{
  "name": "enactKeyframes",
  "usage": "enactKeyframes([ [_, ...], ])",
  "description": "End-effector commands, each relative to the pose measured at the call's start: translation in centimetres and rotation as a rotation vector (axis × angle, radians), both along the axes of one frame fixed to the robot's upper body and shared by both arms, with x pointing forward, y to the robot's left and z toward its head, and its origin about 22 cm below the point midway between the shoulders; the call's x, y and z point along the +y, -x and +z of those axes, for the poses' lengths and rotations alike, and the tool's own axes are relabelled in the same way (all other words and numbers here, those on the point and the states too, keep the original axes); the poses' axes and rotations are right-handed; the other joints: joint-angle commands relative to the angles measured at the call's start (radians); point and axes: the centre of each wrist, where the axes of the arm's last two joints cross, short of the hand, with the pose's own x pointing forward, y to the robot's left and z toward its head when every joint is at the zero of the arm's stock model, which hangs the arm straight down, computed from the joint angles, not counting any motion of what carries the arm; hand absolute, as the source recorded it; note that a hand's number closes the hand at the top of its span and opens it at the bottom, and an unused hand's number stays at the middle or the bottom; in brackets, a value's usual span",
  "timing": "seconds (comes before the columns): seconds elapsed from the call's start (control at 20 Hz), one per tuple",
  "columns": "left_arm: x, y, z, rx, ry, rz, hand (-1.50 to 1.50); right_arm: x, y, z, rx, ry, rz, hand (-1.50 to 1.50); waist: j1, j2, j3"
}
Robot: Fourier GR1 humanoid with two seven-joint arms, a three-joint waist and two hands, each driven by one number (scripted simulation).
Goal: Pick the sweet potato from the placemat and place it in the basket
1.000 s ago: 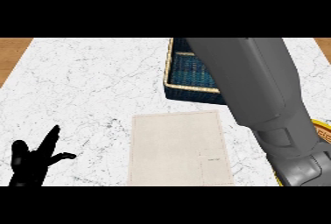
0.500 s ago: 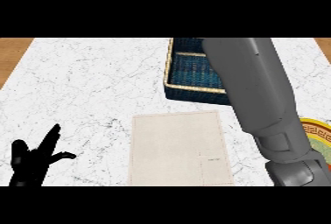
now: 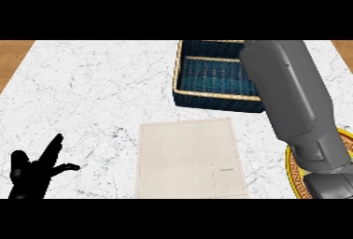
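The beige placemat point(image 3: 186, 158) lies flat at the counter's front middle with nothing on it. No sweet potato shows anywhere. Behind the mat stands the dark blue woven basket point(image 3: 214, 70) with a tan rim; the part of its inside that shows holds nothing. My right forearm point(image 3: 293, 102) crosses the basket's right side and runs up to the view's top edge, hiding that side; its hand is out of sight. At the lower left my left hand point(image 3: 31, 175) rests open, fingers up.
A plate point(image 3: 295, 170) with a yellow and red rim peeks out at the right edge, partly under my right forearm. The white marble counter point(image 3: 89, 93) stretches left of the basket; wood floor point(image 3: 14, 53) shows past the far left corner.
My right forearm has swung to the right, uncovering more of the basket's inside and of the plate. The left hand has stayed still.
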Motion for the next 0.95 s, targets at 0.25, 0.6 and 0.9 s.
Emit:
enactKeyframes([
  [0.25, -1.4, 0.2, -3.4, 0.072, 0.077, -0.040, 0.00, -3.1, 1.5, 1.8, -0.091, -0.016, -0.014, -1.50, -0.011, 0.007, -0.022],
  [0.6, -2.8, 0.2, -3.0, 0.071, 0.086, -0.045, 0.00, -7.1, 3.5, 4.0, -0.171, -0.168, -0.116, -1.50, -0.022, 0.004, -0.021],
  [0.9, -1.6, 1.2, -3.0, 0.093, 0.089, -0.010, 0.00, -12.3, 7.3, 4.6, -0.164, -0.140, -0.171, -1.50, -0.050, -0.005, -0.021],
])
